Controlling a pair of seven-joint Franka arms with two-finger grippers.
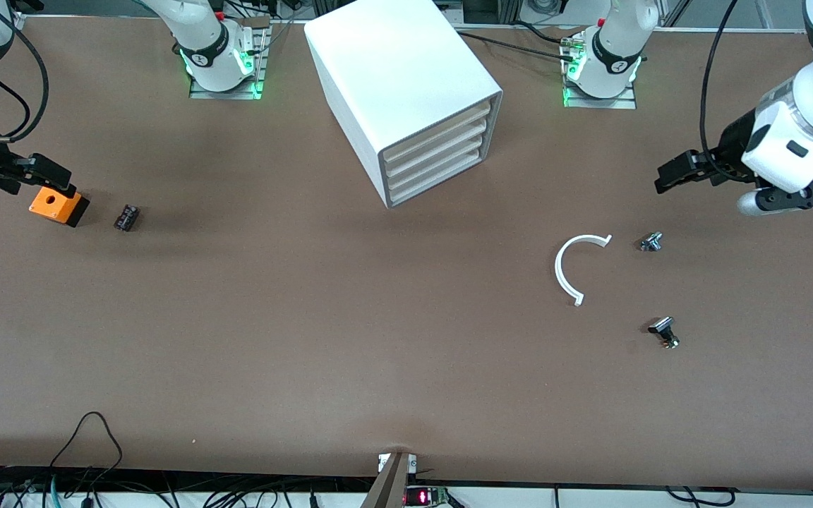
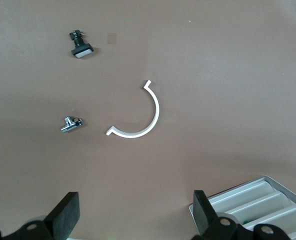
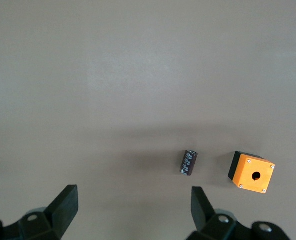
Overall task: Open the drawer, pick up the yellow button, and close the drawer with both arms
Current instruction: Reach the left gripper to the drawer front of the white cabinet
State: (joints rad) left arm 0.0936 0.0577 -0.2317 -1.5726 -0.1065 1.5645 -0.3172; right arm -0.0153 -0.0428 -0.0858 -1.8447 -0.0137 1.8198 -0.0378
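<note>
The white cabinet point(image 1: 406, 77) stands midway between the two arm bases, with its four trays shut. The drawer point(image 1: 438, 132) is the uppermost tray and is pushed in flush. The button is hidden; no orange-capped button shows in any view. My left gripper point(image 1: 676, 174) is open and empty, up over the table toward the left arm's end; it also shows in the left wrist view point(image 2: 135, 220), where a corner of the cabinet point(image 2: 268, 202) shows. My right gripper point(image 1: 45, 176) is open and empty over the right arm's end; it also shows in the right wrist view point(image 3: 133, 215).
An orange cube with a hole point(image 1: 58, 204) and a small black part point(image 1: 126, 217) lie under the right gripper. A white half-ring point(image 1: 572, 264) and two small black-silver metal parts point(image 1: 651, 242) point(image 1: 664, 331) lie toward the left arm's end.
</note>
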